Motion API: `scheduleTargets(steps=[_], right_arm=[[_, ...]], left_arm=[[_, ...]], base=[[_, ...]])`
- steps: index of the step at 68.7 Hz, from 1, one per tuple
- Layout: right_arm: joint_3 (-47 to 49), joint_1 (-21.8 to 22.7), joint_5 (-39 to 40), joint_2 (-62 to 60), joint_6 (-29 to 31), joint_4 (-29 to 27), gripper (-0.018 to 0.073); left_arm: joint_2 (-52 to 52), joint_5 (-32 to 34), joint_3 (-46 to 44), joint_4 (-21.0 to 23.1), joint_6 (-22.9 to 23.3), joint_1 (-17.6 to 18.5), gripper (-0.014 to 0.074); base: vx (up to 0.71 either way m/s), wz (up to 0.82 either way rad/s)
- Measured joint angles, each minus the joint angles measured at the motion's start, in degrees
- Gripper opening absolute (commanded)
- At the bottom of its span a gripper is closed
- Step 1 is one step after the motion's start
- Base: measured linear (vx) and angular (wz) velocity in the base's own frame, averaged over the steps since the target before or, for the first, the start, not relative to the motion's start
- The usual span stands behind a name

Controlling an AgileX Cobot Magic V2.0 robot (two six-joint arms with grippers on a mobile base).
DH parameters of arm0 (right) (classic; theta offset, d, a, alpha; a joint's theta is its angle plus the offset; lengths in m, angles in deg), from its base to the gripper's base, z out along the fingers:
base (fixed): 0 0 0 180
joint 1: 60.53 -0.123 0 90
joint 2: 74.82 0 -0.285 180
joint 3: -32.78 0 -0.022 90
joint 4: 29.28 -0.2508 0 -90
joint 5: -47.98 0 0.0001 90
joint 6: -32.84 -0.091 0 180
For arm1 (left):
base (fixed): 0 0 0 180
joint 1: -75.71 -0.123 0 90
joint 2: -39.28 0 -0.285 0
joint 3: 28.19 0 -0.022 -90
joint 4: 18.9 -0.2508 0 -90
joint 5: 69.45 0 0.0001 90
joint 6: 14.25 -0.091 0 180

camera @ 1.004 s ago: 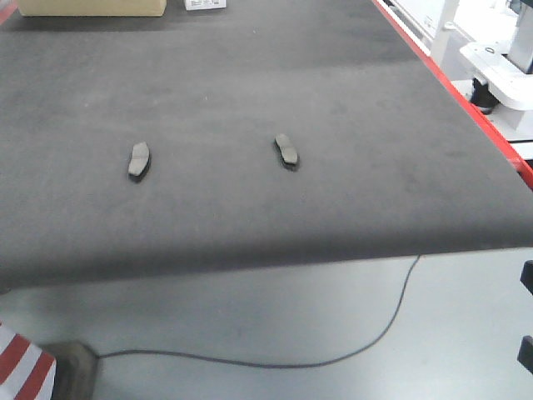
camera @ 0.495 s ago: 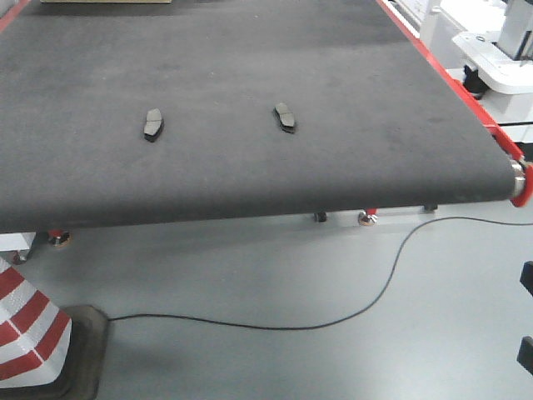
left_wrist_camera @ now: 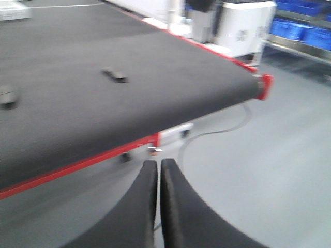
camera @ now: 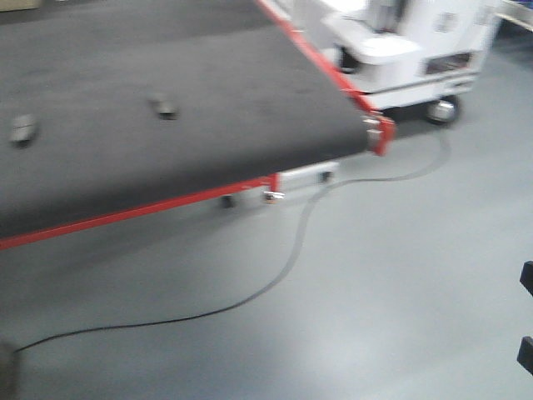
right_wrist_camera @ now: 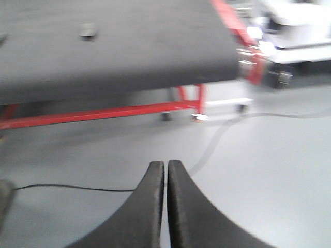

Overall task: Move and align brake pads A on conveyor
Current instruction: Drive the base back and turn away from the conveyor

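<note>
- The left pincer [left_wrist_camera: 158, 170] has its fingers pressed together with nothing between them. It hangs over bare floor, short of the belt.
- The right pincer [right_wrist_camera: 165, 173] is likewise closed and empty, also above the floor on the near side of the red frame.
- From the left pincer, one brake pad [left_wrist_camera: 115, 75] lies at about 11 o'clock on the conveyor [left_wrist_camera: 170, 72]. A second pad [left_wrist_camera: 6, 95] lies at about 10 o'clock, at the picture's left edge, and the two are well apart.
- Only these two pads show, and blur hides how each is turned. Any others are out of view.
- By my reading, the aligning is not yet done. Neither pincer touches a pad, and both arms stand well off the belt, so an approach must come before any grasp.
- The belt is dark, matte and felt-like, with a red side rail [camera: 125, 214] along its near edge.
- The floor [camera: 400, 300] is smooth grey, and a black cable [camera: 287, 260] snakes across it from 8 o'clock towards 1 o'clock.
- A white wheeled machine [camera: 400, 42] stands at 1 o'clock beyond the belt's corner.
- Blue bins [left_wrist_camera: 302, 31] sit at 2 o'clock in the left wrist view.
</note>
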Motion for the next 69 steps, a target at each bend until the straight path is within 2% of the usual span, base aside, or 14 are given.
scheduleTargets(steps=[28, 69], right_arm=[[0.0, 0.0, 0.0, 0.0, 0.0, 0.0, -0.0008], [0.0, 0.0, 0.0, 0.0, 0.0, 0.0, -0.0008]], left_arm=[[0.0, 0.0, 0.0, 0.0, 0.0, 0.0, -0.0005], [0.0, 0.0, 0.0, 0.0, 0.0, 0.0, -0.0005]], base=[[-0.06, -0.79], [0.08, -0.60]])
